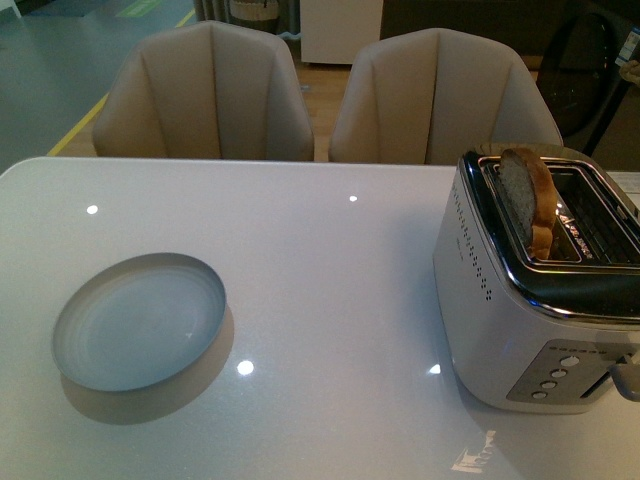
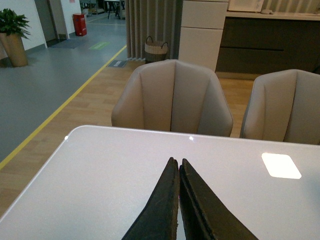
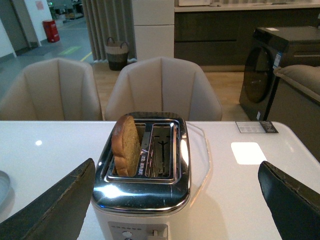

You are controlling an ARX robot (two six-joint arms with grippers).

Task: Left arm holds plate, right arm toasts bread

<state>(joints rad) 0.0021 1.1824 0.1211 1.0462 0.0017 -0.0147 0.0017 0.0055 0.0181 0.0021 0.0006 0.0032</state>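
Observation:
The plate (image 1: 138,322) lies on the white table at the front left; its edge shows in the right wrist view (image 3: 2,185). The bread (image 1: 528,198) stands upright in the left slot of a silver toaster (image 1: 530,300) at the right, its top sticking out; it also shows in the right wrist view (image 3: 126,145). My left gripper (image 2: 178,161) is shut and empty above the bare table, and the plate is out of its view. My right gripper (image 3: 175,197) is open wide, its fingers on either side of the toaster (image 3: 145,190). Neither gripper shows in the front view.
Two beige chairs (image 1: 210,95) (image 1: 440,95) stand at the table's far edge. The toaster's buttons and lever (image 1: 560,375) face the front. A card (image 3: 256,127) lies on the table beyond the toaster. A dark cabinet (image 3: 280,65) stands at the far right.

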